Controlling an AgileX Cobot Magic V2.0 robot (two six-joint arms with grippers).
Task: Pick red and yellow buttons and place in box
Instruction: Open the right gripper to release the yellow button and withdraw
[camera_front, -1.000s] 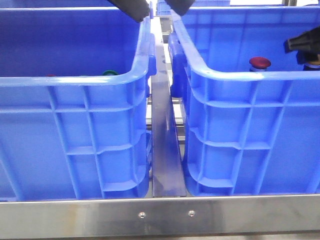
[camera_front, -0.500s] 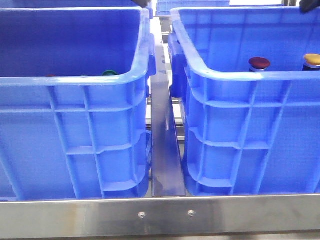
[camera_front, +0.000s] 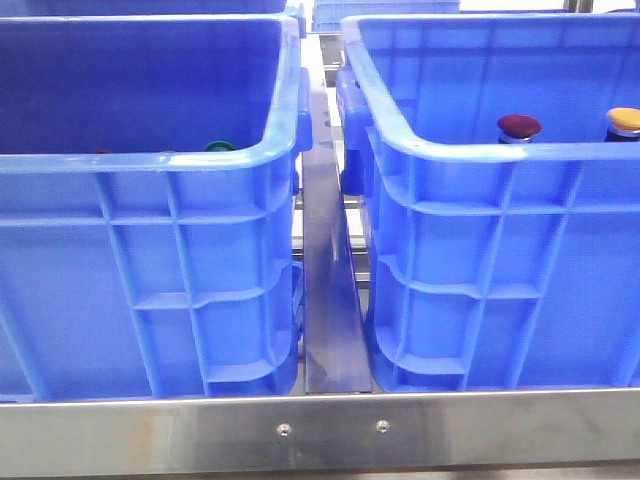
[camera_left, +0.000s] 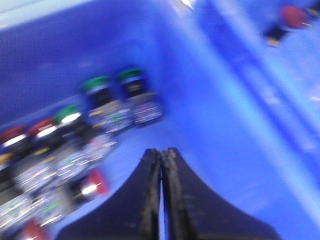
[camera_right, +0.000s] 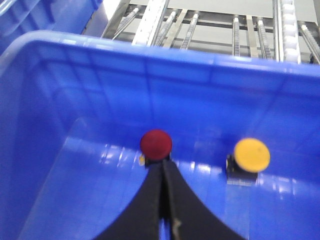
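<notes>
The red button (camera_front: 519, 126) and the yellow button (camera_front: 625, 120) stand apart on the floor of the right blue box (camera_front: 480, 150). Neither gripper shows in the front view. In the right wrist view, my right gripper (camera_right: 162, 162) is shut and empty above this box (camera_right: 150, 47). Its tips line up just short of the red button (camera_right: 155, 144), and the yellow button (camera_right: 251, 155) stands off to one side. My left gripper (camera_left: 161, 151) is shut with nothing in it, over the other crate. That view is blurred. The red button (camera_left: 292, 16) shows far off.
The look-alike left crate (camera_front: 150, 160) holds several buttons with green caps (camera_left: 131, 76) and red caps (camera_left: 95, 182), packed in a cluster. One green cap (camera_front: 220, 146) peeks over its rim. A metal rail (camera_front: 330, 300) runs between the crates, and a steel bar (camera_front: 320, 430) crosses the front.
Both arms have risen out of the front view. The right gripper, which was at the yellow button a second ago, has left it standing in the right box.
</notes>
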